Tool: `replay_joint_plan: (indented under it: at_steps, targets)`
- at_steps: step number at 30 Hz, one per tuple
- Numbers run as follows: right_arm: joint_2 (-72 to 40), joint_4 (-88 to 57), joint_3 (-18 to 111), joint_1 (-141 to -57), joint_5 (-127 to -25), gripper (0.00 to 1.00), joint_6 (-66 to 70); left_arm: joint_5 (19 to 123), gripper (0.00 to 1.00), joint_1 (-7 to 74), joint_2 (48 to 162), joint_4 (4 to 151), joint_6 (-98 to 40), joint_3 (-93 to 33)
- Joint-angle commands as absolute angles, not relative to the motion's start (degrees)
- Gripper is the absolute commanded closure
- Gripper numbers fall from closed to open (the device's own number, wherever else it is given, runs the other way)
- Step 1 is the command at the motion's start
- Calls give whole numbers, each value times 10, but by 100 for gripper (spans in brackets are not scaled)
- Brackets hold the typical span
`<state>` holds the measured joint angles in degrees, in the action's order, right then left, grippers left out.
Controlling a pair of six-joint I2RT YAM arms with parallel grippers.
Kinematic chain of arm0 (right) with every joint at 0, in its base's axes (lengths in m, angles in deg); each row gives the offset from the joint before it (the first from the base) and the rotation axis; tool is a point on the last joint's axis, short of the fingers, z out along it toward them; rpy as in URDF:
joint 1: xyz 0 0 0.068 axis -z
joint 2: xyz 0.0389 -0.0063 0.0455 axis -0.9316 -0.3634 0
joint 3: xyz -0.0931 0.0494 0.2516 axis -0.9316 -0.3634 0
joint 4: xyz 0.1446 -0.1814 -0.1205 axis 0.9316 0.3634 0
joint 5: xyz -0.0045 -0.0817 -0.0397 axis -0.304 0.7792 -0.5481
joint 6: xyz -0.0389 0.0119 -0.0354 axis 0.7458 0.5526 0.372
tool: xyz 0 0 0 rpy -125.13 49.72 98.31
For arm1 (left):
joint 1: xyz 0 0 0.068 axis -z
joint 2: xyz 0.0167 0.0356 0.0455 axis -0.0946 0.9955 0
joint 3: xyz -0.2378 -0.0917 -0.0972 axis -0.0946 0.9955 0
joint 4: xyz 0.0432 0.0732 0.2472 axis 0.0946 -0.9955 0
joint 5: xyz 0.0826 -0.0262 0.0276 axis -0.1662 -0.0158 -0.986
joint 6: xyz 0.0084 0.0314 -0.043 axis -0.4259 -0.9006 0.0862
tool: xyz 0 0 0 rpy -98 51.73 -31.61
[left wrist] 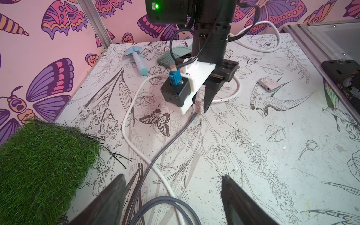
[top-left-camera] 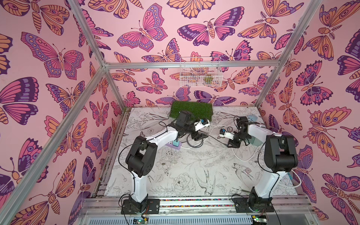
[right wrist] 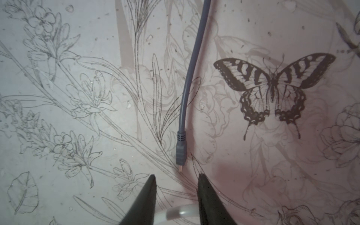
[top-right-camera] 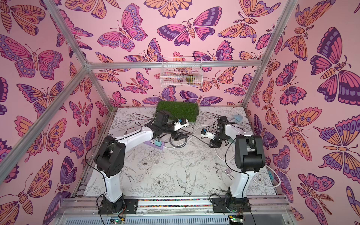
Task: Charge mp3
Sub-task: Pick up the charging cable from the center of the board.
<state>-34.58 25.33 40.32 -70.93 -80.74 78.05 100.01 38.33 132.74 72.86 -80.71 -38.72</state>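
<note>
We see our right gripper [right wrist: 176, 182] with jaws apart, empty, hovering just short of the grey cable plug [right wrist: 180, 151] (mid-frame). Our left gripper [left wrist: 173, 182] gapes empty; the mp3 player [left wrist: 269, 84] lies right of centre.

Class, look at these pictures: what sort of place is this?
Probably a robot test cell, not a home: an aluminium frame with butterfly-print walls, and two arms bolted to a base rail at the table's edge.

Top views look down from high; wrist views sit close, sharing the grey cable [right wrist: 191, 64]
</note>
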Motion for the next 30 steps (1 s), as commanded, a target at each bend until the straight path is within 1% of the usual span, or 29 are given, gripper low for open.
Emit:
replay_joint_plan:
  at_steps: [1, 5, 14, 19, 20, 22, 23, 25, 30]
  targets:
    - [-362, 244, 416, -709, -801, 62, 789, 1000, 23, 379, 1331, 721, -814, -397]
    - [-378, 236, 416, -712, -798, 64, 791, 994, 23, 377, 1332, 719, -814, -397]
    - [-396, 208, 406, -726, -785, 73, 791, 980, 23, 375, 1329, 710, -820, -396]
    - [-396, 219, 406, -726, -803, 76, 801, 978, 23, 375, 1324, 706, -824, -388]
    - [-396, 220, 404, -726, -804, 79, 803, 978, 23, 375, 1323, 706, -825, -386]
    - [-398, 223, 403, -727, -804, 92, 806, 978, 23, 375, 1322, 705, -825, -385]
    - [-399, 222, 402, -728, -806, 96, 808, 979, 23, 374, 1321, 706, -825, -385]
    - [-394, 219, 399, -731, -806, 99, 809, 982, 23, 374, 1319, 706, -825, -385]
    - [-339, 207, 384, -745, -804, 100, 807, 1001, 24, 371, 1298, 714, -821, -369]
